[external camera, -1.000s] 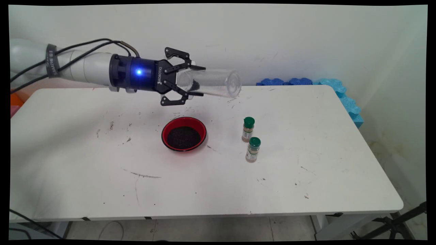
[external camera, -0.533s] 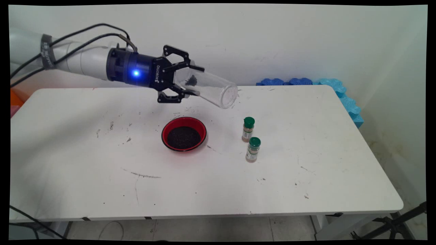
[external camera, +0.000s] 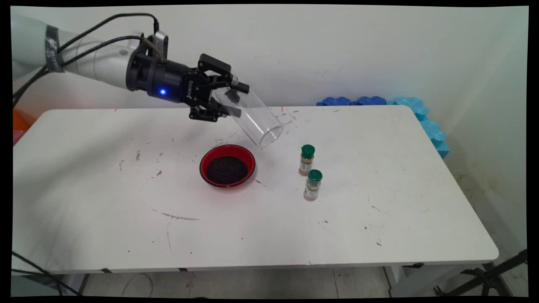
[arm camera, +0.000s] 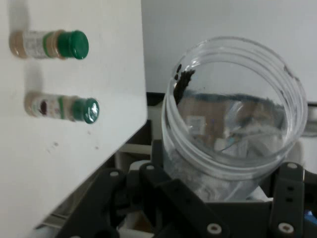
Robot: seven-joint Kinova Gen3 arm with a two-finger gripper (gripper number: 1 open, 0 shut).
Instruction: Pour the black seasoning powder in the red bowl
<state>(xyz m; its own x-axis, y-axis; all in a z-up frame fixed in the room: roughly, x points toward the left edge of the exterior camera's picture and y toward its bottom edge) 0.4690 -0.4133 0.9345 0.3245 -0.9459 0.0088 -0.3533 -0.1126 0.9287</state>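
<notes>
The white bench (external camera: 261, 227) is marked with dark scuffs and scattered specks, and blue foam pieces (external camera: 379, 102) are stacked at its far right corner against the wall. Above its far side, the tool (external camera: 236, 99) is held out from the upper left, and a clear jar (external camera: 252, 115) is pinched between its two fingers near the closed end. The jar is held clear of the bench and tilted, with its open mouth pointed down and to the right, just above and beyond the far right rim of a red bowl (external camera: 228, 165). The bowl rests on the bench near its middle and is filled with a dark, grainy material. A small clump of the same dark material is seen clinging to the inside wall of the jar; otherwise the jar appears nearly empty.

To the right of the bowl, well apart from it, two small spice bottles with green caps are stood upright close together: the farther bottle (external camera: 307, 159) and the nearer bottle (external camera: 313, 184).

In the hand view, the jar's wide threaded mouth (arm camera: 233, 104) is seen head on.

The jar is judged to be light, stiff and smooth-walled, so it could slip under a loose grip and might crack if squeezed hard or dropped. A hold across its body, as shown, seems suitable.
</notes>
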